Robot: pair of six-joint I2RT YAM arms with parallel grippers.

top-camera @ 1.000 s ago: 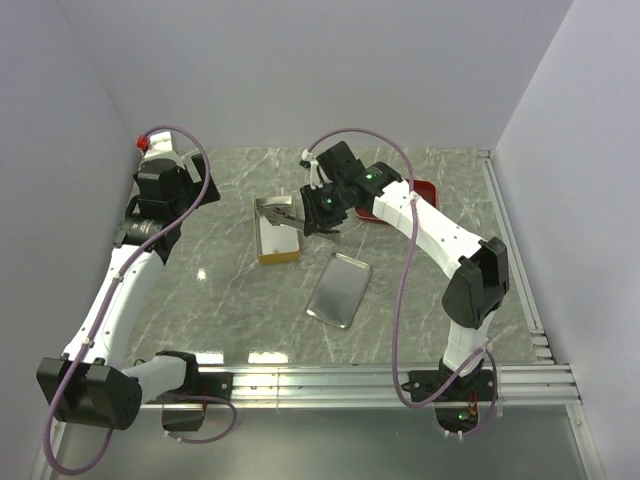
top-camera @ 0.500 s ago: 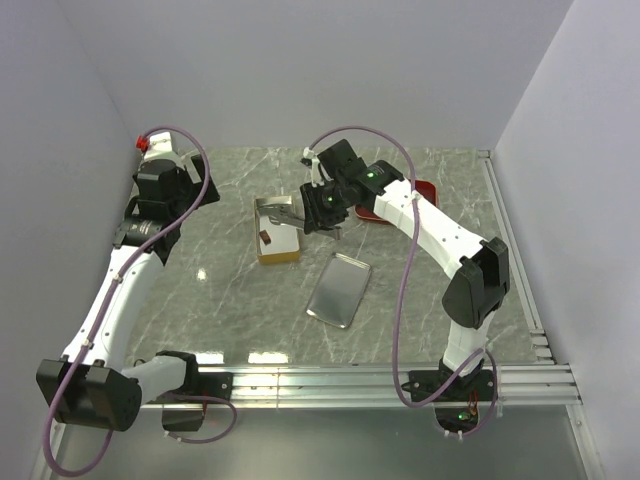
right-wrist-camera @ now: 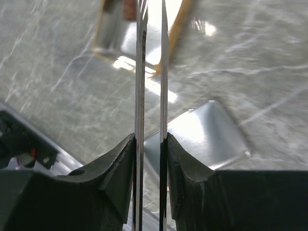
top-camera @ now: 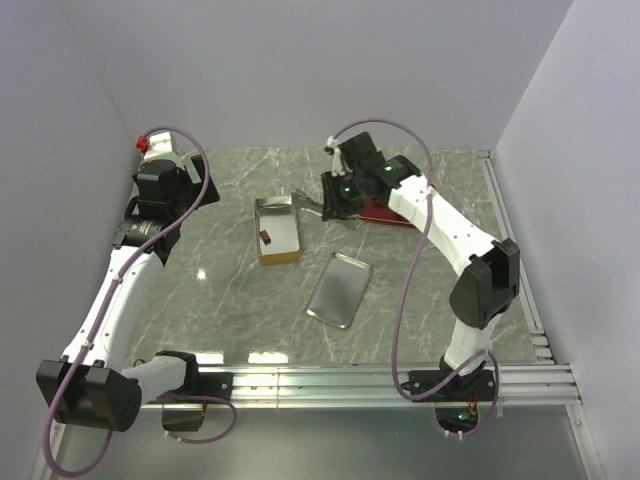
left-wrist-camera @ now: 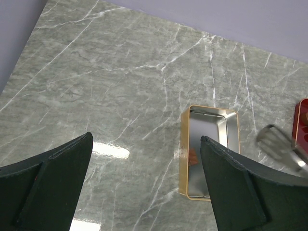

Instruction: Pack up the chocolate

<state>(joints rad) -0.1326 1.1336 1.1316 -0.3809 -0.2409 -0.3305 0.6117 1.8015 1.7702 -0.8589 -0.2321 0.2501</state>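
Your left gripper, at 9 o'clock on the grey marble table, hangs with its fingers spread wide, holding nothing. At centre, the open gold rectangular tin carries one reddish-brown chocolate lump against its left wall, toward the 6 o'clock end. A shallow silver rectangular metal lid lies at 4 o'clock from the tin, apart from it. Your right gripper, at 2 o'clock from the tin, is clamped narrow on thin metal tongs, their blades a slim gap apart. The red rectangular tray sits at 3 o'clock, partly hidden by that arm.
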